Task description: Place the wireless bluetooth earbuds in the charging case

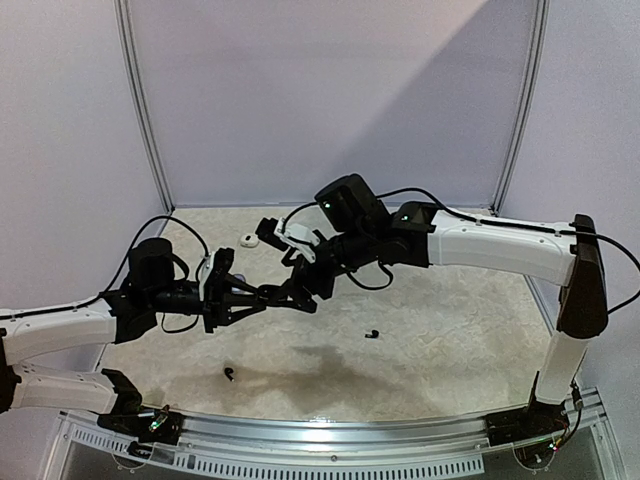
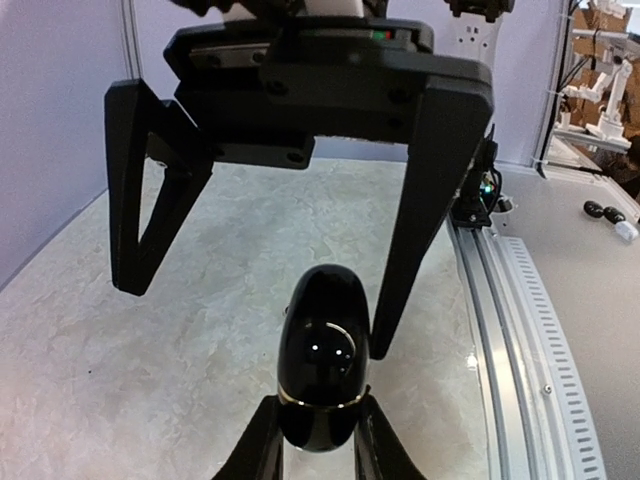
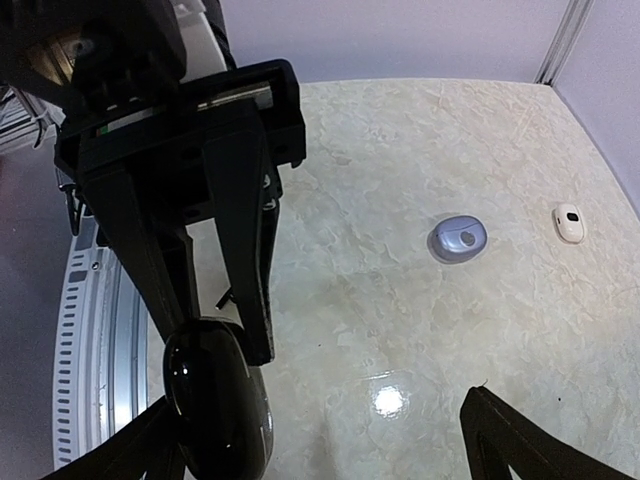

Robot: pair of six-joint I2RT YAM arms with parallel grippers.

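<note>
Earbuds (image 1: 372, 334): from the top, found two black ones loose on the tabletop (image 1: 450, 330), one right of centre, the second earbud (image 1: 230, 374) near the left arm's base, well apart. Saw the left end effector (image 1: 260, 302) and right end effector (image 1: 288, 262) close together above the middle, with a white case (image 1: 247, 240) lying beyond them.

From the left wrist, saw the left end effector (image 2: 320, 440) clamped on a glossy black case (image 2: 322, 365), held clear of the tabletop. Faced the right end effector (image 2: 258, 315), spread wide and gripping nothing, one finger (image 2: 415, 220) just beside the black case.

From the right wrist, saw the left end effector (image 3: 222, 345) pinching the black case (image 3: 215, 410) next to one wide-spread finger (image 3: 120, 450) of the right end effector (image 3: 320, 400). Found a grey case (image 3: 458, 240) and the white case (image 3: 568, 222) flat on the tabletop further off, near each other but apart. Caught one earbud here, partly hidden behind the left end effector's fingers.
</note>
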